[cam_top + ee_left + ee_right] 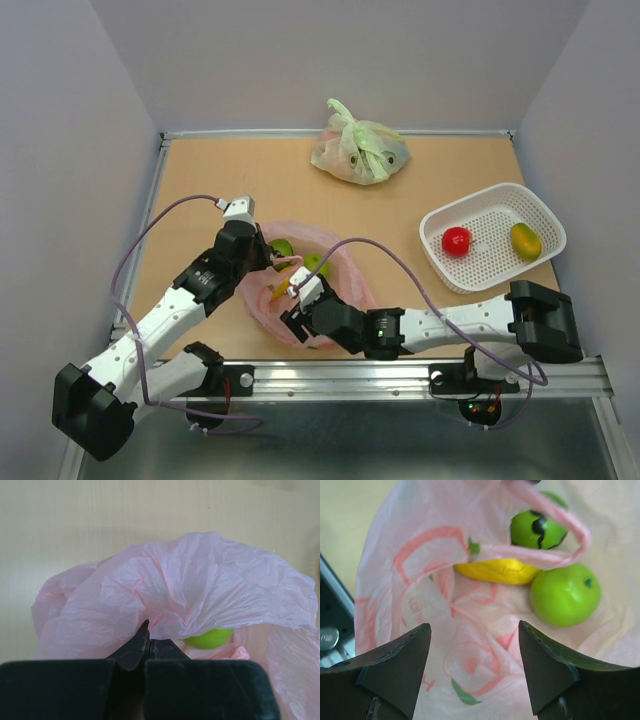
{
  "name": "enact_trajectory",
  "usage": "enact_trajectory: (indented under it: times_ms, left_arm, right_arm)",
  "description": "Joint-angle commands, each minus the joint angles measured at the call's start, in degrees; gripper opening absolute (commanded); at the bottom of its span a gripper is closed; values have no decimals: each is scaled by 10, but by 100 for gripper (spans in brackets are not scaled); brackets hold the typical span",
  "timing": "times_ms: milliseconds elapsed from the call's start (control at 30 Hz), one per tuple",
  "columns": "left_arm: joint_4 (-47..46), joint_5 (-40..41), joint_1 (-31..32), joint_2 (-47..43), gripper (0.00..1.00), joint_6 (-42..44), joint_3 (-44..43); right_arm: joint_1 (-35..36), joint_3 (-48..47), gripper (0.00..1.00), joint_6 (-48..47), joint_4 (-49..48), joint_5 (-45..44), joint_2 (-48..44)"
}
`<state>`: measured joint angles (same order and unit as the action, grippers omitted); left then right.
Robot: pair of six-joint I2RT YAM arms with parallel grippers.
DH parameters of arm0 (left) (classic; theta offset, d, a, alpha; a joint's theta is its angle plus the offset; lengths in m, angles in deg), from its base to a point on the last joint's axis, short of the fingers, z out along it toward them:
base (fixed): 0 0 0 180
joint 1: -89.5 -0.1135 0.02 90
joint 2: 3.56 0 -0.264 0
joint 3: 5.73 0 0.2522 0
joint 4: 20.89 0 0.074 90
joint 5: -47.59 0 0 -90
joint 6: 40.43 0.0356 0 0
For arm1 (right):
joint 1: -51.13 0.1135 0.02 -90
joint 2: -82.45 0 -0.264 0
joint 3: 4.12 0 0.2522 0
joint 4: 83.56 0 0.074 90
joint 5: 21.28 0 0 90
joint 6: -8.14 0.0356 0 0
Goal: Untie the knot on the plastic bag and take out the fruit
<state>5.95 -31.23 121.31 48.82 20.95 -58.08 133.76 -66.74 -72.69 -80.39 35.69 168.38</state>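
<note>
The pink plastic bag [335, 262] lies open at the table's near middle. My left gripper [268, 250] is shut on the bag's rim [165, 625] at its left side and holds it up. My right gripper [300, 300] is open over the bag's near side, its fingers [402, 652] spread above the printed plastic [470, 660]. Inside the bag are a green apple [564, 595], a yellow banana [495, 571] and a dark-striped green melon [537, 530]. A bag handle [555, 520] loops over the fruit. The green apple [210, 637] also shows under the lifted rim.
A white basket [500, 200] at the right holds a red apple [456, 240] and an orange-yellow fruit [525, 240]. A knotted pale green bag [358, 150] with fruit sits at the back. A metal rail [400, 375] runs along the near edge.
</note>
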Motion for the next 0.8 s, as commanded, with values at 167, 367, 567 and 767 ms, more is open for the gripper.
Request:
enact_trajectory:
  times_ms: [167, 367, 567, 767]
  left_arm:
    - [-16, -4, 6, -12, 0, 4, 2]
    - [-17, -7, 9, -15, 0, 6, 1]
    - [-17, -20, 14, -11, 0, 12, -1]
    - [-26, -26, 19, -11, 0, 15, 1]
  right_arm:
    - [-100, -49, 76, -6, -7, -37, 8]
    - [-161, -52, 83, -12, -69, -5, 63]
    - [-185, -72, 100, -23, -103, 33, 118]
    - [-193, -93, 100, -22, -114, 52, 172]
